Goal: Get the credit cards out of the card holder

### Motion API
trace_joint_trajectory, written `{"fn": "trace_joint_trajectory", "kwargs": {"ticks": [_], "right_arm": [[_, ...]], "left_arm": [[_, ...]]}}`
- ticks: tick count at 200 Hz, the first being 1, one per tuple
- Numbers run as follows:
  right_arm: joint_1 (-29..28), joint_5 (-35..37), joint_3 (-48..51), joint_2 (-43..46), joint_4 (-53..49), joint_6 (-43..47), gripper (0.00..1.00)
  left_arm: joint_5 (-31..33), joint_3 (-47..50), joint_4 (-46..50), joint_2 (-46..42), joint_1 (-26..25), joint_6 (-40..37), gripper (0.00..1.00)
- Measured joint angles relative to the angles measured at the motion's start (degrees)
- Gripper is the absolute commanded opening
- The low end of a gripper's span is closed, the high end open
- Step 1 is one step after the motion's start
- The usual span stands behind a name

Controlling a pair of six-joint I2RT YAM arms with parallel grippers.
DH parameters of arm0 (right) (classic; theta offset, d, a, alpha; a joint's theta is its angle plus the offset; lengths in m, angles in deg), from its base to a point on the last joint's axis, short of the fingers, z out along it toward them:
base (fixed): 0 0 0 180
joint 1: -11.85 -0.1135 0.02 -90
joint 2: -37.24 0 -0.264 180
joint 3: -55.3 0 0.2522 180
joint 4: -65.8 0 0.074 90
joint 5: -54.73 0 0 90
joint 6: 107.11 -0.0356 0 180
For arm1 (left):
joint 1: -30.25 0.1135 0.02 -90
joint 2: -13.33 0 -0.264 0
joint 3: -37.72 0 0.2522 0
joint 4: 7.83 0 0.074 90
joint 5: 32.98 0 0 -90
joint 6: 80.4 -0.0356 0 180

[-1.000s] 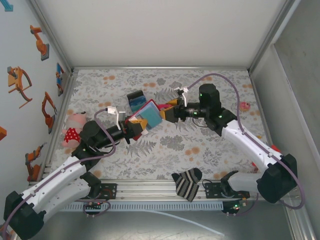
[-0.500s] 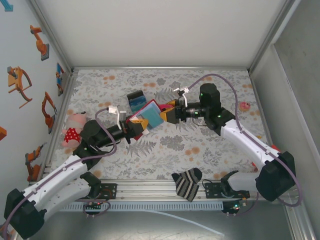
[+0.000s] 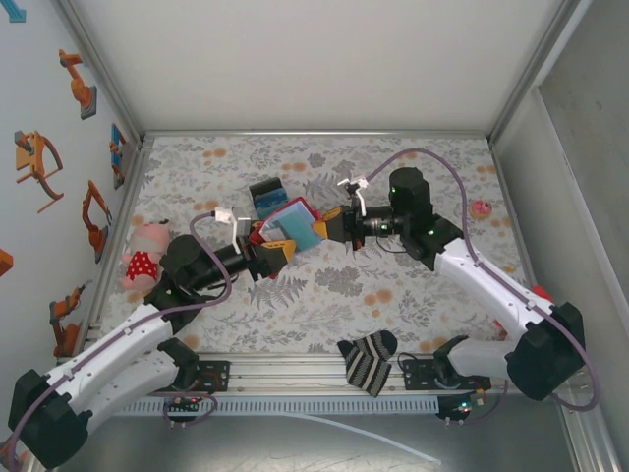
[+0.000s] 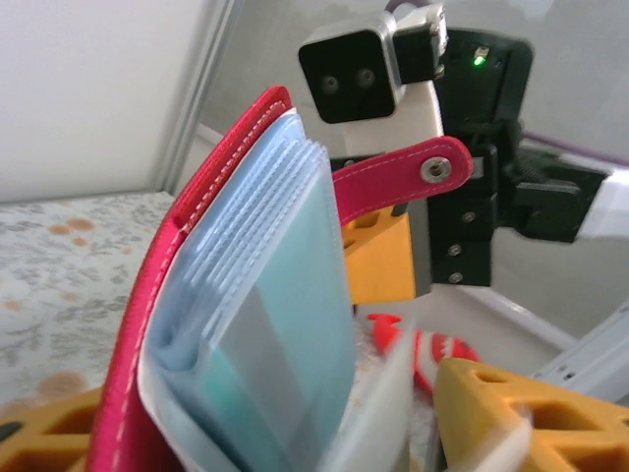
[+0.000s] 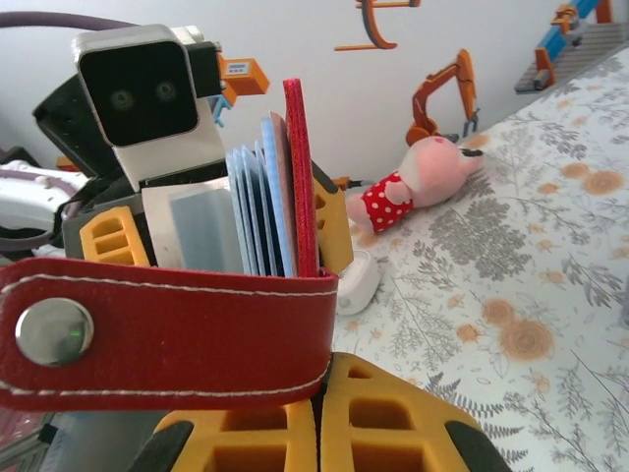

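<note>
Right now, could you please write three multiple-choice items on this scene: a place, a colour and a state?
1. Where is the striped sock? A near edge, partly on the rail; B far left corner; C far right corner.
2. What colour is the card holder's outside? A red; B green; C black.
3. How is the right gripper? A wide open; B shut on the card holder; C shut on nothing.
Answers: 1 A, it overlaps the rail; 2 A, its flap is red; 3 B, it pinches the flap.

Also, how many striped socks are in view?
1: a black-and-white striped fabric sock at the middle of the floral table's near edge. Others may be hidden.
</note>
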State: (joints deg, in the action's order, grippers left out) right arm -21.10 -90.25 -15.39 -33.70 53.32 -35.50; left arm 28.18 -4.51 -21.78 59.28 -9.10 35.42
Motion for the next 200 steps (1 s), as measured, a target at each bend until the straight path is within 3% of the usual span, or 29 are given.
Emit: {"fn": "trace_joint_trajectory", "kwargs": {"ticks": [39, 86, 144, 169, 200], "right_arm": [[-0.8, 9.2, -0.3, 1.6, -4.3, 0.0, 0.00], [-6.9, 25.1, -5.2, 0.5, -13.6, 1.8, 0.00], [-12.6, 41.6, -11.9, -4.9, -23.8, 1.9, 0.00], [-14.7, 46.1, -14.1, -8.0, -27.9, 1.9, 0.00], [-15.6, 48.5, -15.1, -9.8, -29.6, 1.8, 0.00]], "left_arm": [[4.9, 0.4, 3.6, -1.1, 0.0, 0.7, 1.00], [12.5, 2.6, 7.5, -0.5, 0.0, 1.8, 0.97], [29.5, 4.7, 18.3, -7.1, 0.0, 4.1, 0.97], [35.5, 5.0, 21.6, -11.1, 0.0, 5.5, 0.97], [38.2, 5.0, 22.9, -11.5, 0.0, 6.9, 0.97]]}}
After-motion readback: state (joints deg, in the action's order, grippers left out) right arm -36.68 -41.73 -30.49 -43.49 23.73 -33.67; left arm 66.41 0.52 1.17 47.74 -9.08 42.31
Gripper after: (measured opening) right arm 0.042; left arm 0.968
